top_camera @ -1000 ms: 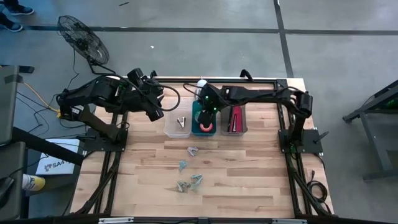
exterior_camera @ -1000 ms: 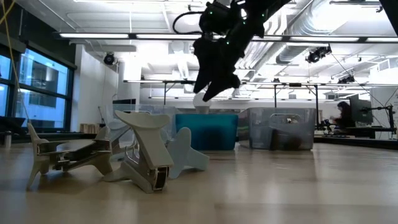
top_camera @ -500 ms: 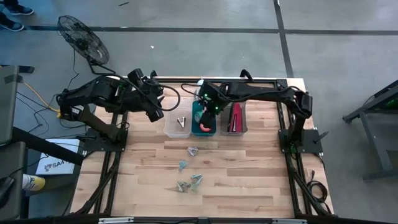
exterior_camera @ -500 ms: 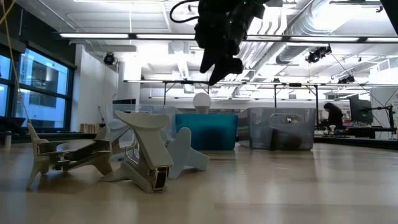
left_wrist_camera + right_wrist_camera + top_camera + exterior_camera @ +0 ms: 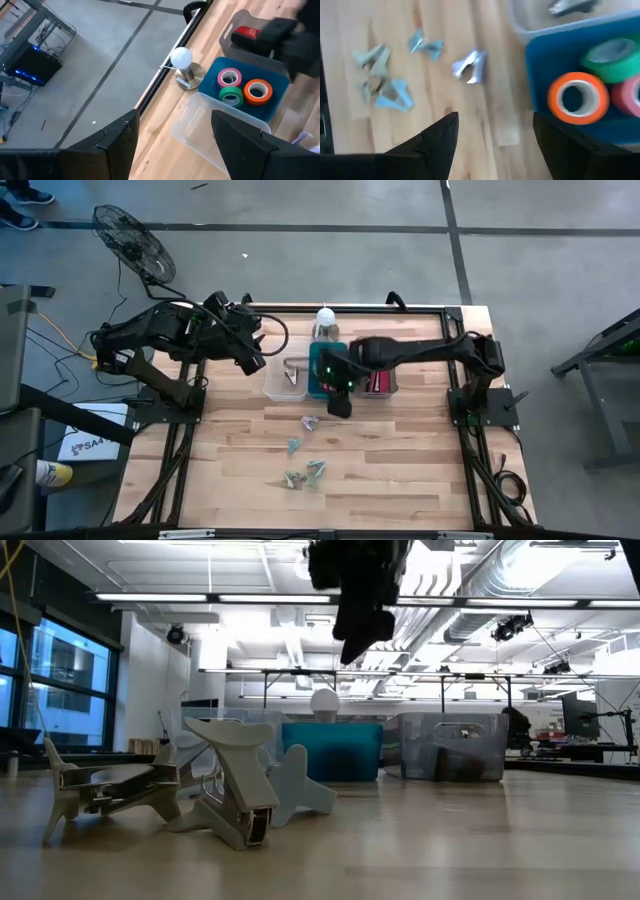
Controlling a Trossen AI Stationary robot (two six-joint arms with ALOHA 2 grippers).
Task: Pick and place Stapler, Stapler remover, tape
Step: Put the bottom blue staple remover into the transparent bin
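Observation:
The red stapler [image 5: 246, 32] lies in the grey bin [image 5: 386, 387]. Orange [image 5: 577, 97], green [image 5: 615, 55] and pink [image 5: 630, 97] tape rolls lie flat in the blue bin [image 5: 540, 75]. One silvery staple remover [image 5: 570, 6] sits in the clear bin [image 5: 287, 380]; several more [image 5: 470, 67] [image 5: 240, 790] lie on the table nearer the front. My right gripper [image 5: 492, 145] is open, high above the table at the blue bin's near edge [image 5: 338, 398], empty. My left gripper [image 5: 170, 145] is open and waits left of the bins [image 5: 252, 352].
A white bulb on a round stand [image 5: 181, 57] stands at the table's far edge behind the blue bin. The three bins stand side by side in a row. Bare wood [image 5: 400, 470] stretches right of the scattered removers. A floor fan [image 5: 130, 240] is off the table.
My right gripper has risen and moved from above the far part of the blue bin toward the table's near edge, and is still moving as it passes over the bin's near rim. It stayed open and empty. The left arm has kept still.

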